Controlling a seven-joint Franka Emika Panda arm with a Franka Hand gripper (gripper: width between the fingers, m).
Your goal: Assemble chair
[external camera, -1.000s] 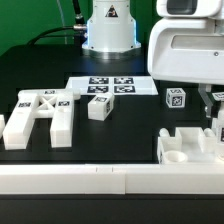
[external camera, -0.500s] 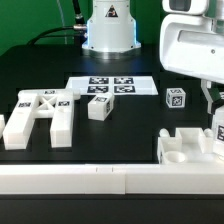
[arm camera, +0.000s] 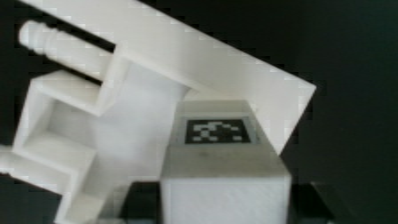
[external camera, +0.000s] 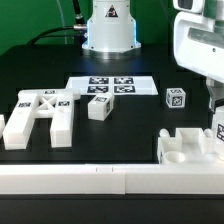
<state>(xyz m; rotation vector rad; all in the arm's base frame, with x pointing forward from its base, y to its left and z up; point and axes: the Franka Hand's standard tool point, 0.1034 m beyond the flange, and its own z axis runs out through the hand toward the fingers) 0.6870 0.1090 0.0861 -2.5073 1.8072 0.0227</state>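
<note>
1. The gripper [external camera: 214, 104] hangs over the tabletop [external camera: 130, 130] at its edge on the exterior view's right. It is clamped on an upright white bar [external camera: 220, 126]. In the wrist view the bar fills the gap in the gripper and shows a tag on its face.
2. A notched block [external camera: 190, 148] lies in the corner where that edge meets the edge nearest the camera, right under the bar. Whether the two touch cannot be told.
3. The cross-braced plate [external camera: 40, 112] lies by the edge on the exterior view's left, its two prongs pointing toward the near edge.
4. A small block [external camera: 98, 108] sits mid-tabletop, just in front of the marker board [external camera: 112, 87]. A tagged cube [external camera: 175, 98] stands near the board's end on the exterior view's right.
5. A long white rail [external camera: 80, 180] runs along the near edge.
</note>
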